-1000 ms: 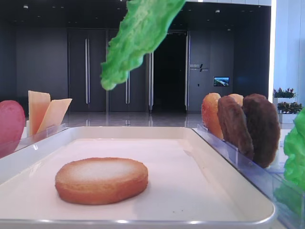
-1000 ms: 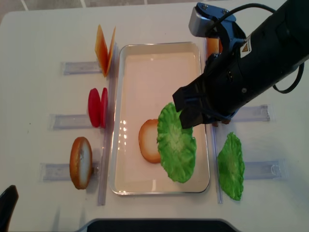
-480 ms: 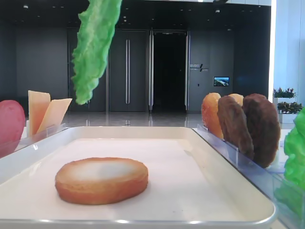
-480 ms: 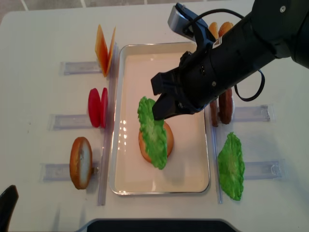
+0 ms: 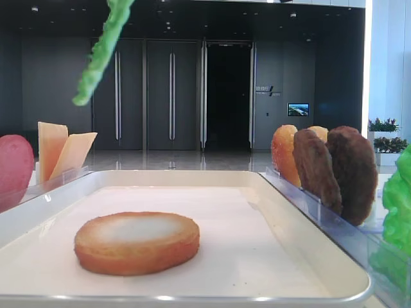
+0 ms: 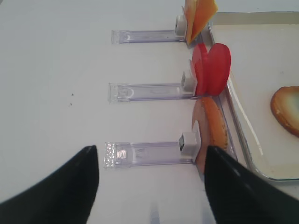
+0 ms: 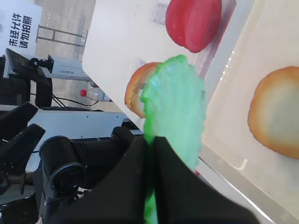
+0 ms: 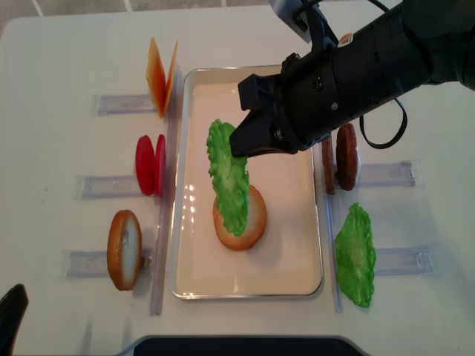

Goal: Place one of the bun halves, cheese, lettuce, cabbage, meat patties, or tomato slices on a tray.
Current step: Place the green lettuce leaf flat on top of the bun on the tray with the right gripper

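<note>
Carrying step, lettuce in transit above the tray; near to far. Nearest the robot, a left-side bun stands on edge in a clear holder, domed, golden-orange, with one pale flat face; the left gripper hangs over the bare table beside it, fingers spread wide, holding nothing. On the tray, cream-white, glossy-rimmed, round-cornered, a bun half lies flat, toasted face up. Above it the right gripper has its fingers pinched tight on the lettuce, a thin frilly green leaf hanging nearly edge-on, its lower tip over the bun and clear of it. A second leaf rests outside the right rim; dark grainy patties stand just beyond it. On the left, smooth red tomato slices; farthest, cheese, flat and sharp-cornered. Next move, as judged: lower the leaf, lay it flat on the bun, then release; being limp, it may drape or slide off.
</note>
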`<state>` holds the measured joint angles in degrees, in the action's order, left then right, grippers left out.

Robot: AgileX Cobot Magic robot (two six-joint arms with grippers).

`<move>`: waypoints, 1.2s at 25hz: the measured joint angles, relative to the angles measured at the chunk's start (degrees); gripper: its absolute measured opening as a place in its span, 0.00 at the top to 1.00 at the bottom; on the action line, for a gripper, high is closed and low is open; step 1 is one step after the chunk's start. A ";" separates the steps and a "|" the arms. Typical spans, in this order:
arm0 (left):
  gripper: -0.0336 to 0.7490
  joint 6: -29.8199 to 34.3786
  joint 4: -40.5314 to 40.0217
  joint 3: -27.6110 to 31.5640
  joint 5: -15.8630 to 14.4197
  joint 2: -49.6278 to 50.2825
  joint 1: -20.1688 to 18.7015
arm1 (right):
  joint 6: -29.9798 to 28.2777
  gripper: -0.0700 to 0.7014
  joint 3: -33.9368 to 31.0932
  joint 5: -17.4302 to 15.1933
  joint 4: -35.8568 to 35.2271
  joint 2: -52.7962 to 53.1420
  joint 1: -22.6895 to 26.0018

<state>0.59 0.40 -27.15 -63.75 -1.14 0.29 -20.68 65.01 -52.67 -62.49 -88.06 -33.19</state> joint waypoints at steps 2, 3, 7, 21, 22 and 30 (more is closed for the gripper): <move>0.27 0.00 0.00 0.00 0.00 0.00 0.00 | -0.80 0.86 0.00 0.49 -0.87 -0.63 0.00; 0.27 0.00 0.00 0.00 0.00 0.00 0.00 | -1.56 0.86 0.00 1.29 -1.84 -1.32 0.00; 0.27 0.00 0.00 0.00 0.00 0.00 0.00 | -6.00 0.86 0.00 0.88 -6.61 -5.10 0.00; 0.27 0.00 0.00 0.00 0.00 0.00 0.00 | -14.13 0.86 0.00 0.77 -12.01 -12.66 0.00; 0.27 0.00 0.00 0.00 0.00 0.00 0.00 | -14.70 0.86 0.00 0.77 -12.52 -12.98 0.00; 0.27 -0.06 0.00 0.00 0.00 0.00 0.00 | -17.22 0.86 0.00 0.16 -13.55 -17.06 0.20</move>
<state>0.53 0.40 -27.15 -63.75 -1.14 0.29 -37.90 65.01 -52.50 -76.04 -105.11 -32.99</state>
